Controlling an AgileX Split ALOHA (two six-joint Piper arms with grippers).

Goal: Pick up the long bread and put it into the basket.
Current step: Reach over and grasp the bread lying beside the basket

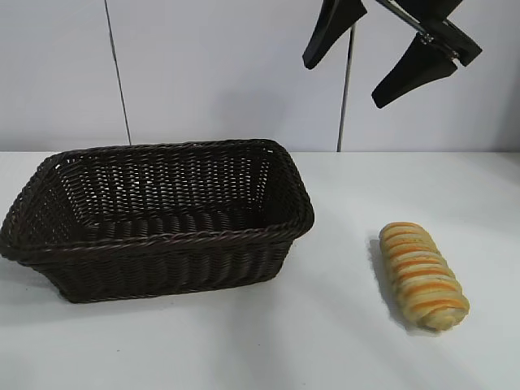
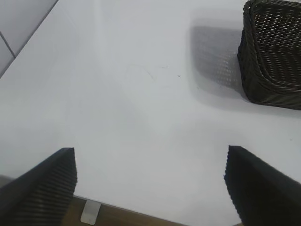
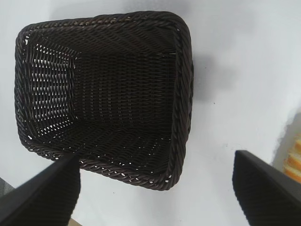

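The long bread (image 1: 423, 275) lies flat on the white desk (image 1: 341, 341), on the right side of the exterior view, its length running away from the camera at a slight slant, its orange-brown stripes crossing it. Nothing touches it. The basket (image 1: 162, 244) sits on the desk to the left of the bread, well apart from it, upright, with nothing visible inside; its braided rim (image 1: 175, 238) and woven floor show clearly from the right wrist view. The right claw (image 1: 370, 61) hangs high in the air at the top of the exterior view, above the stretch of desk between basket and bread, its two black fingers (image 1: 410, 71) spread wide and holding nothing. From the right wrist view the same claw (image 3: 157, 188) looks down into the basket (image 3: 106, 94), and a sliver of the long bread (image 3: 294, 160) shows at the picture's edge beside one finger. The left claw (image 2: 150, 186) appears only in its own wrist view: it is spread wide too, empty, poised high over bare desk (image 2: 131, 94) near the desk's edge, with one corner of the basket (image 2: 273, 56) farther off ahead of it.
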